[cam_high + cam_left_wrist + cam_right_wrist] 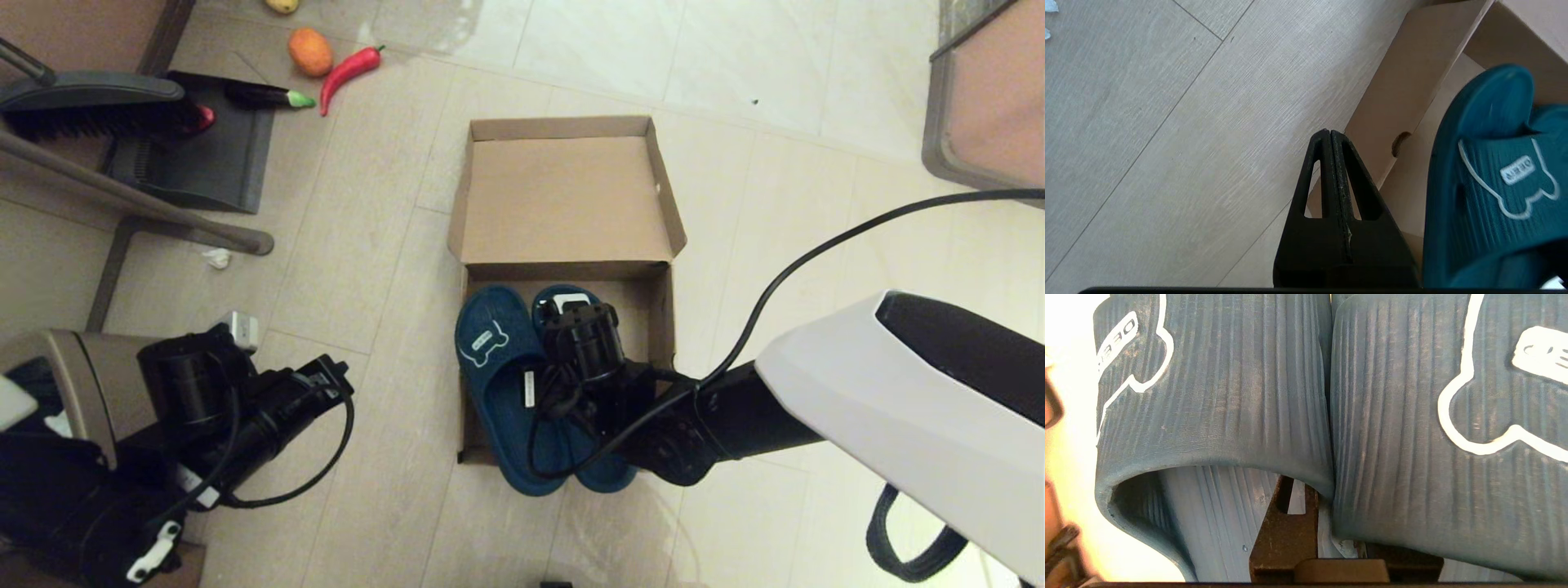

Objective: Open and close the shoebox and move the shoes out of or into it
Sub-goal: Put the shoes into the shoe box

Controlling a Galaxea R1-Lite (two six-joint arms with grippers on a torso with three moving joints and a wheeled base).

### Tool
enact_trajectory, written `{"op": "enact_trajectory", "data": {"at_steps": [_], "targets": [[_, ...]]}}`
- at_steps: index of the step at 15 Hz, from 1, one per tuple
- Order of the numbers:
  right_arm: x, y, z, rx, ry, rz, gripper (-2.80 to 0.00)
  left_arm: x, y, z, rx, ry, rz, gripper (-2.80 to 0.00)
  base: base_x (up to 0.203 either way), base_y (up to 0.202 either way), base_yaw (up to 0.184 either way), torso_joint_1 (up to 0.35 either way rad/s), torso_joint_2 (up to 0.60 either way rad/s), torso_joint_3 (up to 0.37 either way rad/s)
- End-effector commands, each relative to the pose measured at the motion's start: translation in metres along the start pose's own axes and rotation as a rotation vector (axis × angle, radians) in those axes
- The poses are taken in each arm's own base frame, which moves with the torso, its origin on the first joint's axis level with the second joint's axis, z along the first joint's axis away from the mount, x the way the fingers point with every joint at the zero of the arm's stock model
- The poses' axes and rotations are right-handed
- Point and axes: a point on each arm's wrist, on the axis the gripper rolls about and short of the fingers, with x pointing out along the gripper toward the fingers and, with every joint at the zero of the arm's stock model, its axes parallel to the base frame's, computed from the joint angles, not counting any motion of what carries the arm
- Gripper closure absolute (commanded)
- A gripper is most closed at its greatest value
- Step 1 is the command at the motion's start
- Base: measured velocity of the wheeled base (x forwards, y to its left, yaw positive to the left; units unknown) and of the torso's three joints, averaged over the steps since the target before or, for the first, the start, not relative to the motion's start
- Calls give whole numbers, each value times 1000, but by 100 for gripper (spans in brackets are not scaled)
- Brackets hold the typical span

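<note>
The brown cardboard shoebox point(663, 318) lies open on the floor, its lid point(563, 196) folded flat away from me. Both teal slippers sit side by side in it, heels sticking out over the near edge. The left slipper point(490, 351) shows its bear outline; the right slipper point(608, 478) is mostly hidden under my arm. My right gripper point(545, 359) is shut on the shoes, one finger point(1284, 535) under each strap, pinching their touching inner edges point(1327, 457). My left gripper point(1329, 139) is shut and empty, beside the box's left wall point(1404, 94) and the slipper point(1486, 183).
A dustpan and brush point(188, 139) lie at the far left beside a slanted metal bar point(122, 200). An eggplant point(261, 96), red chili point(349, 72) and orange fruit point(310, 51) are on the floor behind. A paper scrap point(217, 258) lies left. Furniture point(988, 98) stands far right.
</note>
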Motion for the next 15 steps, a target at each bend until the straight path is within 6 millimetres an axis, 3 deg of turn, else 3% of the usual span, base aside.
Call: {"op": "enact_trajectory", "data": {"at_steps": [1, 6, 11, 15], "targets": [[6, -6, 2, 10, -10, -18, 0, -2, 0, 0, -2, -1, -1, 0, 0, 0, 0, 0, 0, 0], [12, -17, 29, 9, -94, -72, 0, -3, 1, -1, -1, 3, 1, 0, 0, 0, 0, 0, 0, 0], [33, -23, 9, -3, -94, -86, 0, -5, 2, -4, 0, 16, 6, 0, 0, 0, 0, 0, 0, 0], [47, -33, 9, -24, -159, -98, 0, -4, 2, -4, 1, 16, 5, 0, 0, 0, 0, 0, 0, 0]]}}
